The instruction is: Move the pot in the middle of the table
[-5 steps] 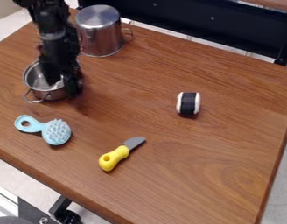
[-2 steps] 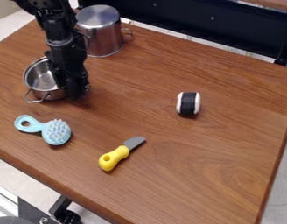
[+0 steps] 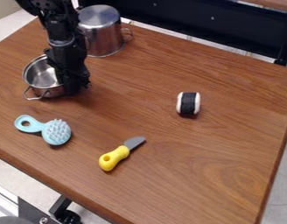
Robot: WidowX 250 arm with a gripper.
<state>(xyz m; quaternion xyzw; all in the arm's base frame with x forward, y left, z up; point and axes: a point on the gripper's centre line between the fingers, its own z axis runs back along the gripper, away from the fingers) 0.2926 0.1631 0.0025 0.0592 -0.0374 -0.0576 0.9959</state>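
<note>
Pot: round, thin-walled, smooth shiny metal (image 3: 42, 75); seen open and upright at the tabletop's (image 3: 222, 148) far left, slightly shifted toward the far edge or lifted, which of the two cannot be told.
Gripper: set against the pot's right side (image 3: 75, 86), with both shifted slightly together; a hold may be being taken, though the middle is not yet reached.
Jaws: hidden among dark parts; whether spread or closed on the rim cannot be told.
Tabletop: brown, streaked with wood grain.
Tall vessel: polished metal cylinder, turned bottom up (image 3: 99, 33).
Brush: light blue, nubbly-headed (image 3: 56, 131).
Knife: yellow rounded handle, flat grey blade (image 3: 115, 157).
Roll: white, wrapped by a black band (image 3: 188, 103).
</note>
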